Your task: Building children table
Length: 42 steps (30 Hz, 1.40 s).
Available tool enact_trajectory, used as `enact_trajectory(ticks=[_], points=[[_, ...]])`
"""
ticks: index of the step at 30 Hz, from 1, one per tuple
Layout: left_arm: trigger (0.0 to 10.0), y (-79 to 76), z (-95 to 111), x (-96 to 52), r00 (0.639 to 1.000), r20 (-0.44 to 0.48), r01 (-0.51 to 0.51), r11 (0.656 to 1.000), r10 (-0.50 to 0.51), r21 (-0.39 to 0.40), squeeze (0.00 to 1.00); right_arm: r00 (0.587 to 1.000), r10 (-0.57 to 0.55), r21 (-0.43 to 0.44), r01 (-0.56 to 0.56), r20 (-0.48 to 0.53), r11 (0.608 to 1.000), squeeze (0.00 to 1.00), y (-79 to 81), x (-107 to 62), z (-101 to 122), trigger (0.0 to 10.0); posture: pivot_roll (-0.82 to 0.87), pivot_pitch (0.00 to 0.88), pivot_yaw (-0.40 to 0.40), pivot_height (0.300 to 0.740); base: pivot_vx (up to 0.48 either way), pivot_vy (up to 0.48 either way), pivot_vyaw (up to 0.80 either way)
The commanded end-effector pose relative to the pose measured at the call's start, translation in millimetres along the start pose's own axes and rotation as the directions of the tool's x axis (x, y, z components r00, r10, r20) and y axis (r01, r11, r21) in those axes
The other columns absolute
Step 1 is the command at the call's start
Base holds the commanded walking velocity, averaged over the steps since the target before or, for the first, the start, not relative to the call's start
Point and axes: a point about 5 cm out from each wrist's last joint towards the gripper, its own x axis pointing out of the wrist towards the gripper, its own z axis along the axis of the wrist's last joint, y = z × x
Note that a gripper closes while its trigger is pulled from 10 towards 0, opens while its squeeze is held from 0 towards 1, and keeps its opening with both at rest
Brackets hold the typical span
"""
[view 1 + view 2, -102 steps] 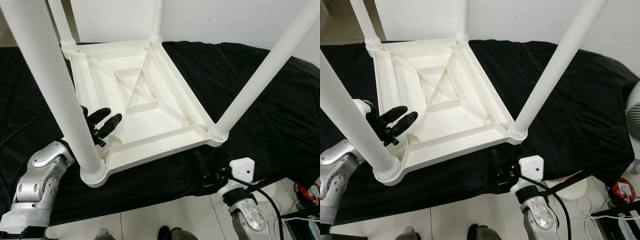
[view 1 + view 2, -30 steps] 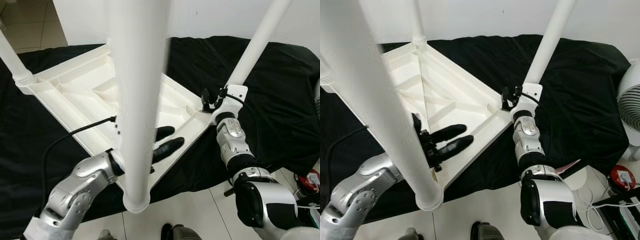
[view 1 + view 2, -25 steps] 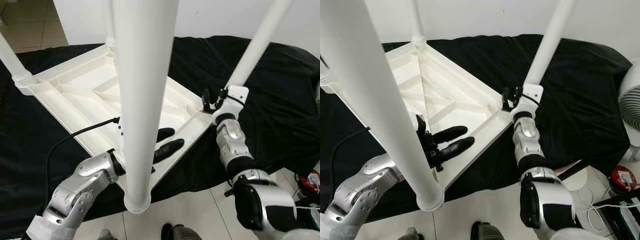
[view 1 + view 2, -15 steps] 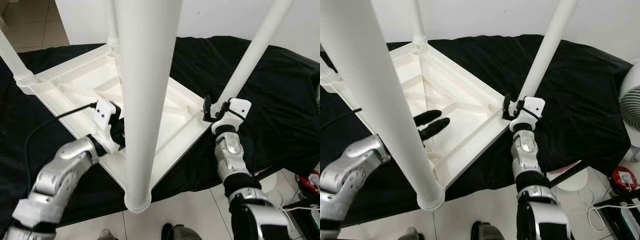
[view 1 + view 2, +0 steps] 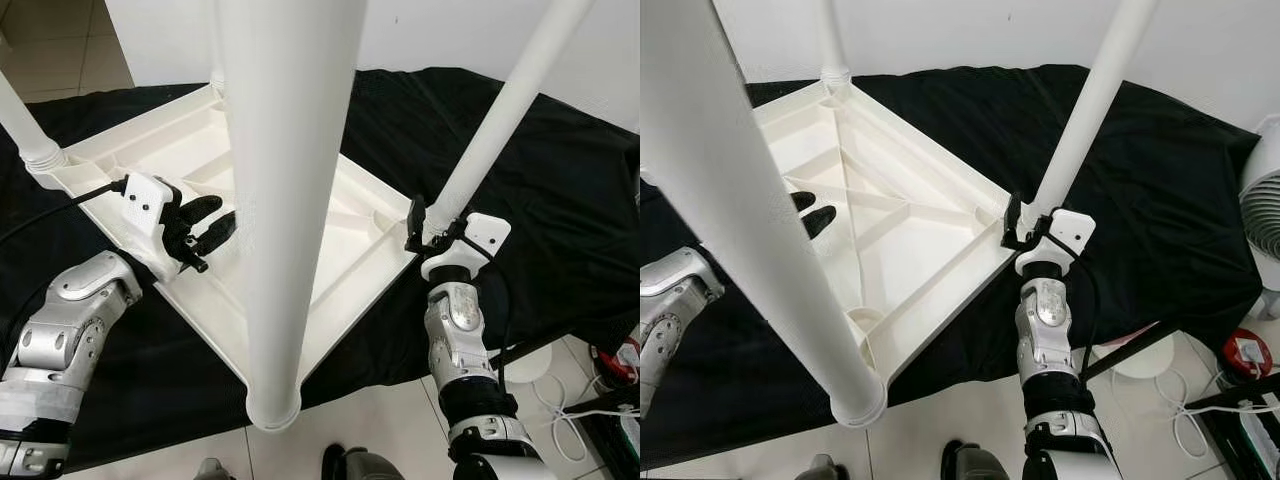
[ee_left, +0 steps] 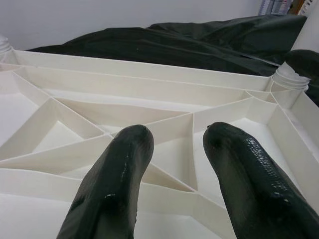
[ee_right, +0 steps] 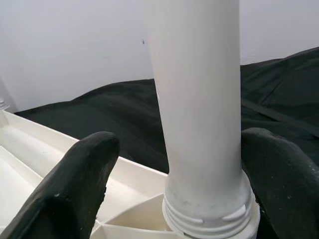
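Black cloth is covering the surface where an upturned white children's table is lying with its legs pointing up. Between the spread jaws of the right gripper a table leg is standing at its socket, ungripped as far as can be seen. The left gripper is hovering with jaws parted and empty, the table's ribbed underside lying just beyond its fingertips.
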Motion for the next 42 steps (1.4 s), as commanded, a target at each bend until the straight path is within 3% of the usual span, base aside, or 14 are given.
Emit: enact_trajectory(ticks=[1,2,5,6,9,10,11,12,13,16,21,30,33,42], points=[[10.0,-6.6,-1,-2.0,0.986,-0.018,0.165,0.986,-0.166,-0.010,1.00,0.999,0.043,0.008,-0.043,0.004,0.999,0.00,5.7,-2.0,3,10.0,0.08,0.178,-0.048,0.740,0.000,0.000,0.00],[10.0,-7.7,-2,-2.8,0.982,-0.024,0.186,0.982,-0.186,-0.016,1.00,0.999,0.053,0.017,-0.053,0.011,0.998,1.00,5.7,-3.1,7,10.0,0.08,0.176,-0.053,0.740,0.000,0.000,0.00],[10.0,-9.1,-3,-4.2,0.977,-0.032,0.212,0.977,-0.212,-0.013,1.00,0.998,0.063,0.026,-0.064,0.021,0.998,1.00,5.2,-4.5,12,10.0,0.08,0.176,-0.057,0.740,0.000,0.000,0.00],[10.0,-8.1,-4,-4.5,0.978,-0.040,0.204,0.979,-0.203,0.029,1.00,0.998,0.059,0.027,-0.059,0.022,0.998,1.00,3.8,-6.0,15,10.0,0.08,0.171,-0.061,0.740,0.000,0.000,0.00],[10.0,-8.4,-4,-6.2,0.976,-0.041,0.215,0.975,-0.213,0.049,1.00,0.998,0.053,0.024,-0.053,0.020,0.998,1.00,1.6,-8.3,17,10.0,0.09,0.165,-0.072,0.740,0.000,0.000,0.00],[10.0,-8.9,-3,-9.9,0.969,-0.049,0.245,0.967,-0.242,0.077,0.00,0.998,0.056,0.025,-0.057,0.017,0.998,0.81,0.5,-11.4,20,10.0,0.08,0.168,-0.071,0.740,0.000,0.000,0.00],[10.0,-8.9,-3,-9.9,0.969,-0.049,0.245,0.967,-0.242,0.077,0.00,0.998,0.056,0.025,-0.057,0.017,0.998,0.81,0.5,-11.4,20,10.0,0.08,0.168,-0.071,0.740,0.000,0.000,0.00],[10.0,-9.3,-2,-18.2,0.953,-0.058,0.301,0.950,-0.297,0.089,0.00,0.996,0.085,0.026,-0.085,0.012,0.996,0.00,1.6,-16.0,23,10.0,0.08,0.177,-0.073,0.740,0.000,0.000,0.00],[10.0,-9.3,-2,-18.2,0.953,-0.058,0.301,0.950,-0.297,0.089,0.00,0.996,0.085,0.026,-0.085,0.012,0.996,0.00,1.6,-16.0,23,10.0,0.08,0.177,-0.073,0.740,0.000,0.000,0.00],[10.0,-9.5,-3,-35.9,0.904,-0.115,0.422,0.903,-0.412,0.079,0.00,0.989,0.148,0.034,-0.148,0.001,0.988,0.00,4.7,-24.4,30,10.0,0.08,0.188,-0.070,0.740,0.000,0.000,0.00],[10.0,-12.9,-1,-41.2,0.873,-0.137,0.481,0.873,-0.468,0.081,0.00,0.982,0.190,0.035,-0.190,-0.007,0.981,0.00,4.2,-27.8,34,10.0,0.08,0.194,-0.071,0.740,0.000,0.000,0.00],[10.0,-15.9,-12,-31.5,0.838,-0.228,0.528,0.841,-0.496,0.113,0.00,0.969,0.244,0.008,-0.244,-0.019,0.970,0.00,-2.0,-29.8,48,10.0,0.07,0.201,-0.062,0.740,0.000,0.000,0.00],[10.0,-13.9,-18,-26.3,0.826,-0.273,0.550,0.811,-0.493,0.198,0.00,0.960,0.280,0.032,-0.280,-0.022,0.960,0.00,2.1,-35.6,55,10.0,0.06,0.210,-0.056,0.740,0.000,0.000,0.00],[10.0,-11.5,-23,-26.0,0.784,-0.318,0.611,0.755,-0.534,0.238,0.00,0.944,0.325,0.049,-0.323,-0.063,0.945,0.00,6.9,-45.2,56,10.0,0.05,0.206,-0.054,0.740,0.000,0.000,0.00]])
